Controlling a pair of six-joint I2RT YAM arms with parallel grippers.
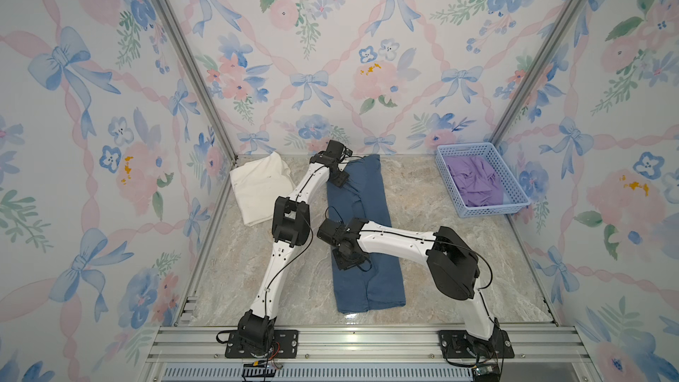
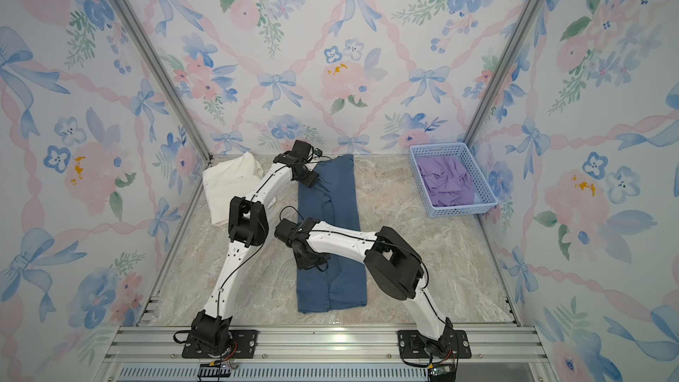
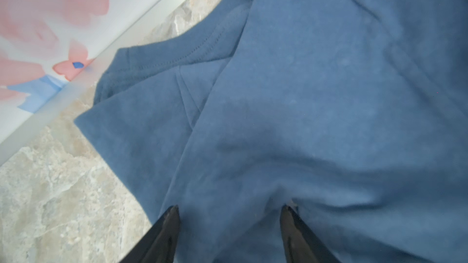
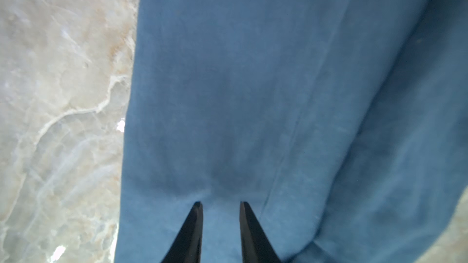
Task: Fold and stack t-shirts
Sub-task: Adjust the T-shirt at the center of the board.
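Here the slate-blue t-shirt lies under left hand and right hand.

Walls papered with pink flowers and blue bows enclose a marble-patterned counter. Silver metal posts line the corners, evenly lit.

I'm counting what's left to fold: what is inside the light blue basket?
A crumpled purple cloth lies in the basket, covering most of its floor. Whether it is one piece or more, and anything beneath it, cannot be seen.
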